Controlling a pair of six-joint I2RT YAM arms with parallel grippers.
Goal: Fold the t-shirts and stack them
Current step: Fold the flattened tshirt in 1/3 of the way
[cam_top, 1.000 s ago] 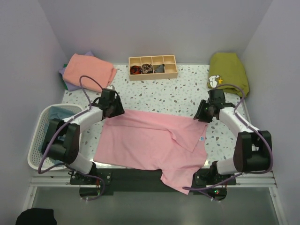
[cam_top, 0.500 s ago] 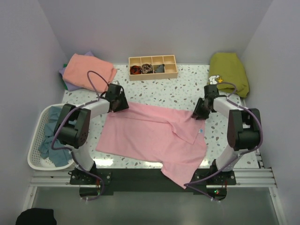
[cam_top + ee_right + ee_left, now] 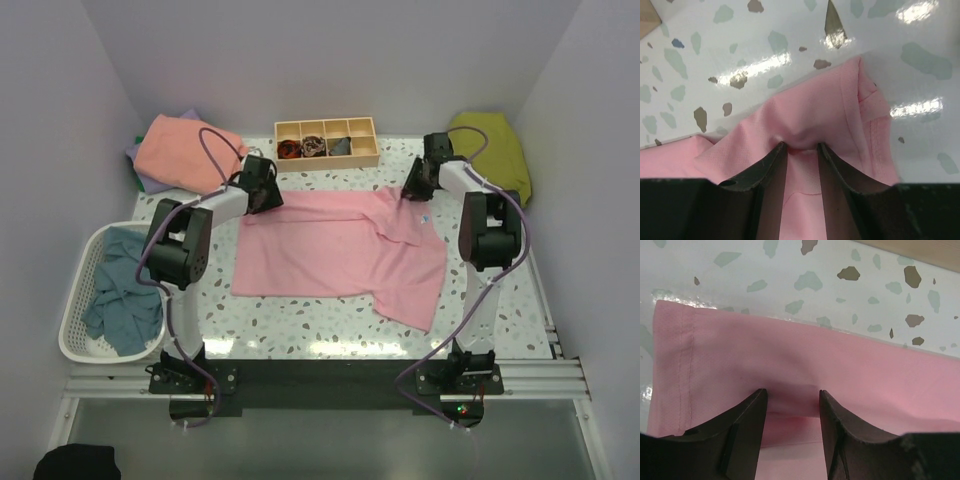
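Observation:
A light pink t-shirt (image 3: 330, 245) lies spread across the middle of the table, one sleeve hanging toward the near right. My left gripper (image 3: 266, 196) is part open on its far left edge; in the left wrist view the fingers (image 3: 792, 395) stand apart over a fold of pink cloth (image 3: 840, 365) beside a stitched hem. My right gripper (image 3: 411, 190) is part open on the far right corner, where bunched pink fabric (image 3: 810, 110) sits between its fingers (image 3: 801, 146). A folded salmon t-shirt (image 3: 188, 148) rests on a lavender one (image 3: 138, 165) at the far left. A teal-blue shirt (image 3: 120, 290) fills the basket.
A compartmented wooden tray (image 3: 326, 143) with small dark items stands at the back centre, just beyond the shirt's far edge. An olive-green garment (image 3: 490, 150) lies at the back right. The white basket (image 3: 75, 300) sits at the near left.
Both grippers have moved away from the bases toward the wooden tray, dragging the pink t-shirt with them. The shirt now lies flatter and further back on the table.

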